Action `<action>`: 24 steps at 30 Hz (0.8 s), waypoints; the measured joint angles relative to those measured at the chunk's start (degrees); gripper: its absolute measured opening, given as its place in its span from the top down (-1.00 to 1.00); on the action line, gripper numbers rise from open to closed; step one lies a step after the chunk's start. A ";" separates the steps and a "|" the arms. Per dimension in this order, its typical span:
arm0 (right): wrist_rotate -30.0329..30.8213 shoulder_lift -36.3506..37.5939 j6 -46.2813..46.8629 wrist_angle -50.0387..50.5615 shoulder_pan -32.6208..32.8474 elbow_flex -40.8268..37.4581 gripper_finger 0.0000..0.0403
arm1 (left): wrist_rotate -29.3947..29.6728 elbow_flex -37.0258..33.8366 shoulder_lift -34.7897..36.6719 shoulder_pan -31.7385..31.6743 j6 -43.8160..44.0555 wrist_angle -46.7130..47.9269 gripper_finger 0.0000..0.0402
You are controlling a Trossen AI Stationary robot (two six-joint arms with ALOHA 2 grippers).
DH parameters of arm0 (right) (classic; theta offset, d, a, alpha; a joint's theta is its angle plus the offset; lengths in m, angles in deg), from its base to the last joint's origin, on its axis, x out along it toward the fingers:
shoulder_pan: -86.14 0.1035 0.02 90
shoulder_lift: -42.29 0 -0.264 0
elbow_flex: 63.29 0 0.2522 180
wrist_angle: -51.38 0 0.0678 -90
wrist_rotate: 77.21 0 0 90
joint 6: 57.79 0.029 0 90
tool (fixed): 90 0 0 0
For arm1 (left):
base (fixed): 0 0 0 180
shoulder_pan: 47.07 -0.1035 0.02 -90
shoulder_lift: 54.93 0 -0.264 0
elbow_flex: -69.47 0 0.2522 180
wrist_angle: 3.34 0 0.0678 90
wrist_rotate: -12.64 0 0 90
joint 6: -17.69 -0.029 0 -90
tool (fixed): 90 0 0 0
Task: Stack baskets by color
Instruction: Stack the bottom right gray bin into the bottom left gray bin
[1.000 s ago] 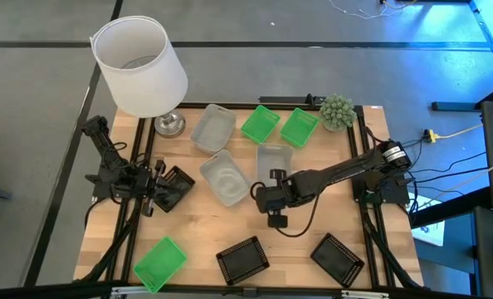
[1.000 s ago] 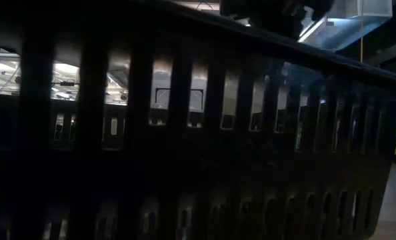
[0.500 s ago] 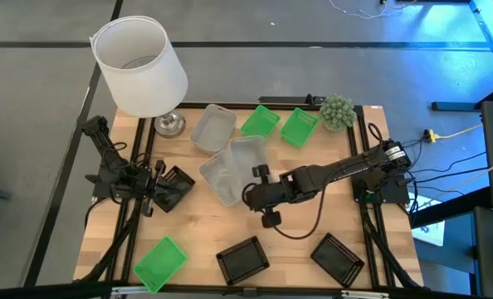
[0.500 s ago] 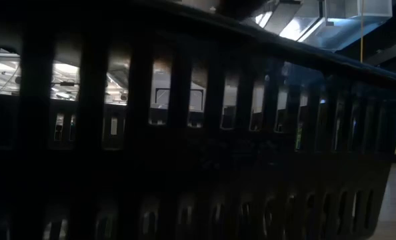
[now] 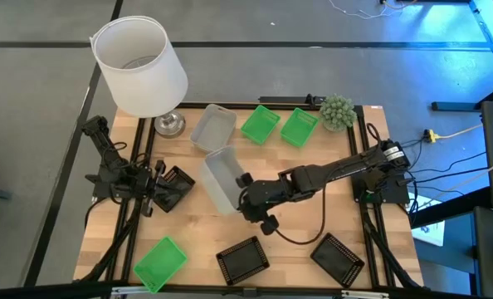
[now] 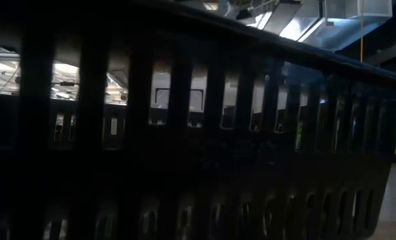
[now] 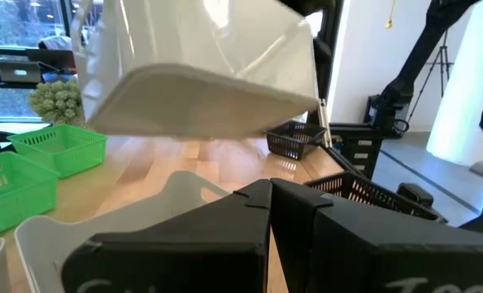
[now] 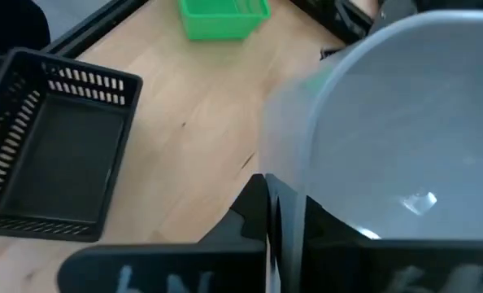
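Note:
My right gripper (image 5: pixel 245 196) is shut on a translucent grey-white basket (image 5: pixel 220 177) and holds it somewhat tilted over the table's middle. A second grey-white basket (image 7: pixel 136 216) lies flat below it, and a third (image 5: pixel 213 127) lies farther back. Two green baskets (image 5: pixel 260 123) (image 5: pixel 300 127) sit at the far edge, and one (image 5: pixel 160 262) sits near left. Two black baskets (image 5: pixel 243 259) (image 5: pixel 338 259) lie at the near edge. My left gripper (image 5: pixel 157 189) waits shut at the left, beside a third black basket (image 5: pixel 175 187). My right gripper pinches the grey-white basket's rim (image 8: pixel 290 191) between its two fingers, at the end nearest my right arm. The fingers slant down from the table's right. The basket is lifted clear of the one below and tilted somewhat, with its opening still facing up.
A white lampshade (image 5: pixel 139 65) on a metal foot stands at the far left corner. A small green plant (image 5: pixel 337 110) stands at the far right. A black basket's wall (image 6: pixel 198 133) fills the low view. Bare wood shows between the middle and the near-edge baskets.
My right gripper has gone toward the table's left and upward, and has rolled its wrist. It carried the grey-white basket from right of centre to above the middle grey-white basket. The basket has tilted somewhat from lying flat.

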 joint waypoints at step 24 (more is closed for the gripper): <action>-3.52 -8.60 -2.41 5.81 -6.82 -0.07 1.00 | 0.01 2.57 0.00 -0.02 0.00 3.28 1.00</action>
